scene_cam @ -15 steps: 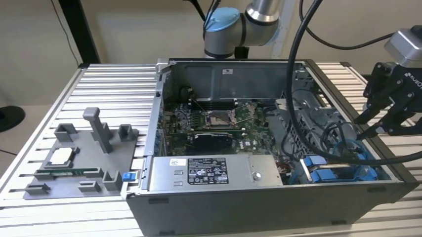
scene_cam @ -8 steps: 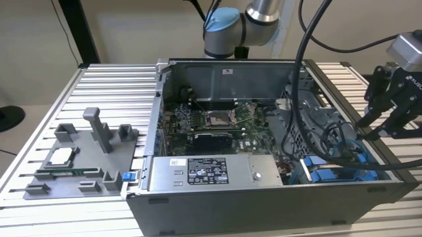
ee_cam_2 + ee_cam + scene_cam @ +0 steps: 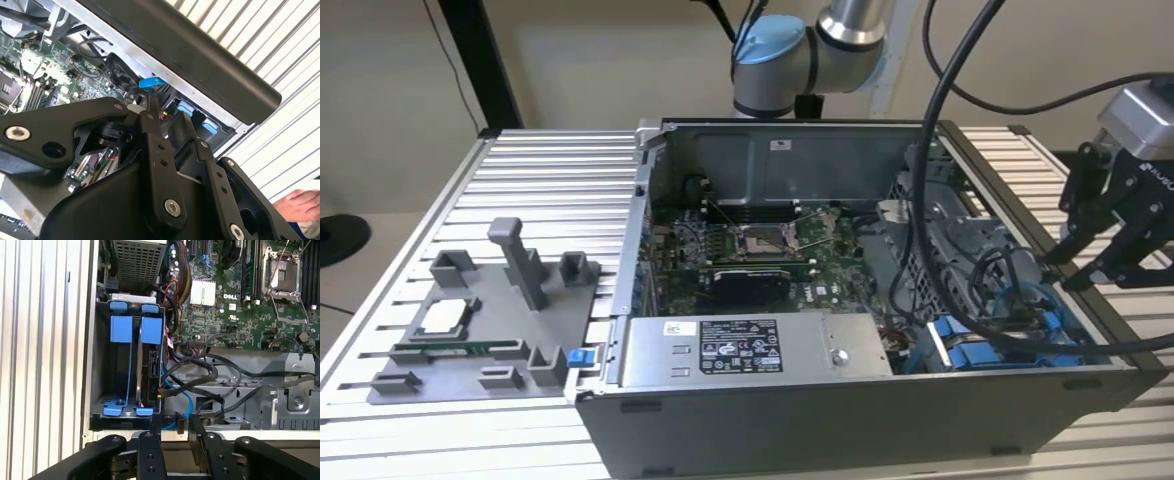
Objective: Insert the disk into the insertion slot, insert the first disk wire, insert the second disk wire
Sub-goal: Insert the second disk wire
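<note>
In the exterior view, from its left: a grey moulded fixture tray (image 3: pixel 480 320) on the ribbed aluminium bench (image 3: pixel 560 190), then the open dark grey computer case (image 3: pixel 854 400). The blue-railed drive bay (image 3: pixel 131 370) holds the blue-framed silver disk (image 3: pixel 150 370) edge-on. The black claw (image 3: pixel 174 427) hovers nearly closed, apparently empty. Loose black cables (image 3: pixel 200 372) nearby could snag it.

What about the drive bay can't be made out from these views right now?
Contents of the insertion slot, exterior view: crossed by a hanging cable, too small.
Much of the case interior, second wrist view: blocked by the end effector.
</note>
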{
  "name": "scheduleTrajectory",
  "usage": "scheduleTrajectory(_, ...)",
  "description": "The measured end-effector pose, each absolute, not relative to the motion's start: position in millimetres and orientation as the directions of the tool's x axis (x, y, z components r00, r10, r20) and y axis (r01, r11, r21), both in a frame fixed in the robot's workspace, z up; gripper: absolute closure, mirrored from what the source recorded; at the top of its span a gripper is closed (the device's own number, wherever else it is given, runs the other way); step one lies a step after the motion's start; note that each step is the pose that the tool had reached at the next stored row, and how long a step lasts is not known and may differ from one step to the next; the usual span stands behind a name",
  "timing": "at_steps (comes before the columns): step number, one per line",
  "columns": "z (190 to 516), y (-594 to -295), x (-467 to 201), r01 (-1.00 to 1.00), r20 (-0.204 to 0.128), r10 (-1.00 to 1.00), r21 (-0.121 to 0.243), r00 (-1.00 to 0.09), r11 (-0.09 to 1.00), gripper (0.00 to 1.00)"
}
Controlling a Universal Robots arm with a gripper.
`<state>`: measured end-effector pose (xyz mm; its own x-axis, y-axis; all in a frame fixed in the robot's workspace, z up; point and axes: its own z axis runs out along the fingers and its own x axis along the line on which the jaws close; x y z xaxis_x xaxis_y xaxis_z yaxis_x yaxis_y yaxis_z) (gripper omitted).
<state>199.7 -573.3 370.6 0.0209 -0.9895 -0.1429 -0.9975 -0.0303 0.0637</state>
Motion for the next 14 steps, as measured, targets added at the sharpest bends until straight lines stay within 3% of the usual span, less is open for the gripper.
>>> scheduleTrajectory(10, 365.5, -572.5, 199.7, -0.998, -0.143, -0.989, 0.057, 0.021, -0.03, 0.0)
scheduleTrajectory(14, 364.9, -572.3, 201.5, -0.996, -0.143, -0.99, 0.084, 0.017, -0.03, 0.0)
